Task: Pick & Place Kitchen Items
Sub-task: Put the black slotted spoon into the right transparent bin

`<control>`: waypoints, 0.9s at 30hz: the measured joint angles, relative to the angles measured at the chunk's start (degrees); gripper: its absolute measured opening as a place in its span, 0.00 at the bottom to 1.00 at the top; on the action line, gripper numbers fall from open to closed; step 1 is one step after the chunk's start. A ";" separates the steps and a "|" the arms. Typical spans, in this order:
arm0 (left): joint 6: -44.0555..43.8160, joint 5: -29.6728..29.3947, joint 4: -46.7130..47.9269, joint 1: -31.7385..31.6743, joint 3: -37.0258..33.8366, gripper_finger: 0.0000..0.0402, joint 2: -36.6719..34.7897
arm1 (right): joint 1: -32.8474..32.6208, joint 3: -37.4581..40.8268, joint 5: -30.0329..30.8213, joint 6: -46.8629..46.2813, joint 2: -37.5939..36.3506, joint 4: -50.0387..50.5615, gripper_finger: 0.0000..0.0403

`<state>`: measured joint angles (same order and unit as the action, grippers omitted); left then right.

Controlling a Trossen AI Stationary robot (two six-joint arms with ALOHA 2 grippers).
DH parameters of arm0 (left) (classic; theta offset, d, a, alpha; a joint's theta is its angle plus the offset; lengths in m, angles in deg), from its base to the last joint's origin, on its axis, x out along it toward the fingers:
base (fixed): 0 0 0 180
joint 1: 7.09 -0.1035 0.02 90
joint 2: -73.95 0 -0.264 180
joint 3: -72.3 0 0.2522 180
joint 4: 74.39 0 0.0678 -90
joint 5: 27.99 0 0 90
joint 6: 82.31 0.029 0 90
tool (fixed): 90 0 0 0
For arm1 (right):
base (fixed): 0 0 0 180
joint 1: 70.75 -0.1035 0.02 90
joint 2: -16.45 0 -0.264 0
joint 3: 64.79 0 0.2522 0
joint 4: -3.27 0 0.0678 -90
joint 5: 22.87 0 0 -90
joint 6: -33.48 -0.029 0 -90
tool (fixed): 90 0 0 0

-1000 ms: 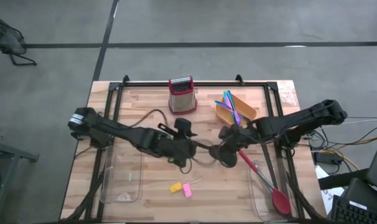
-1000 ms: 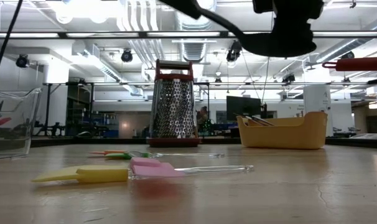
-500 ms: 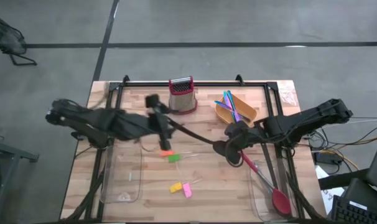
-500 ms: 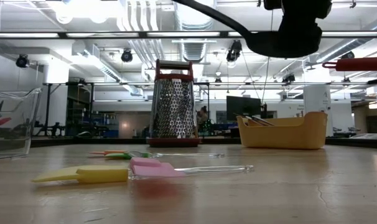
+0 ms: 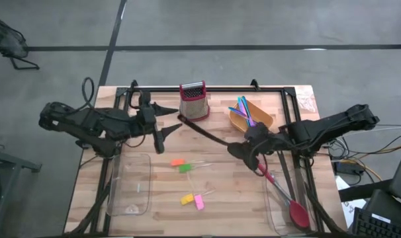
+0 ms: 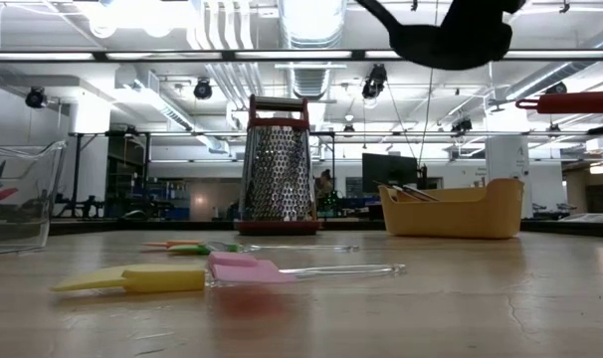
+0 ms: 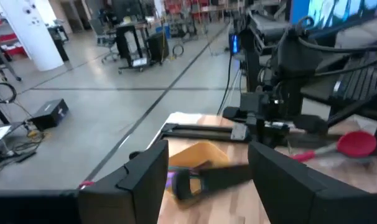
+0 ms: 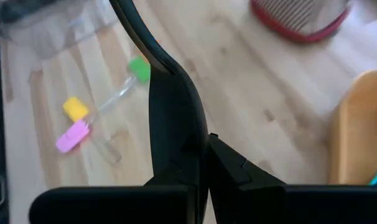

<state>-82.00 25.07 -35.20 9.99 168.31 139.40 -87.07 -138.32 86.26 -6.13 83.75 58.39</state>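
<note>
The right hand [image 5: 243, 149] hangs above the middle-right of the pale wooden worktop [image 5: 214, 205], its fingers pinched fully together on the bowl end of a long black plastic spoon [image 5: 207, 135]; the spoon is lifted clear of the wood, and its thin handle slants away toward the red box grater with a metal top [image 5: 193, 101] at the far edge; the low view shows the spoon's dark bowl [image 6: 449, 42] high over the surface. The left hand [image 5: 155, 125] sits over the left part of the worktop, well apart from the spoon's bowl, its two dark fingers [image 7: 135, 180] spread wide with nothing between them. A small orange piece [image 5: 177, 162] and a small green piece [image 5: 184, 168] lie just beside each other near the centre; a yellow piece [image 5: 186, 198] and a pink piece [image 5: 199, 203] lie close together nearer the front edge. Thin blue, purple and green sticks [image 5: 245, 110] rest in the orange plastic tub [image 5: 261, 117] to the grater's right; a red-headed spoon [image 5: 296, 213] lies at the front right; a clear plastic tray [image 5: 128, 185] stands at the front left.
</note>
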 joint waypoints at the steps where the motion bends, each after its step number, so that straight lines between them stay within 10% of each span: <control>1: 0.29 -0.03 -1.69 0.00 -1.03 0.56 -0.48 | 0.02 0.00 1.47 0.46 -0.72 -0.01 0.03; 17: 4.53 4.93 -38.52 -1.22 -19.26 0.56 -0.31 | 0.07 0.00 7.84 9.65 -5.41 -10.47 0.03; 27: 0.65 10.95 -46.04 -3.48 -20.49 0.56 6.15 | 0.04 0.00 7.38 10.54 -1.94 -15.50 0.03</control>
<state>-81.35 36.01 -81.23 6.51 147.82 145.55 -87.02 -138.32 93.65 4.41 81.81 42.90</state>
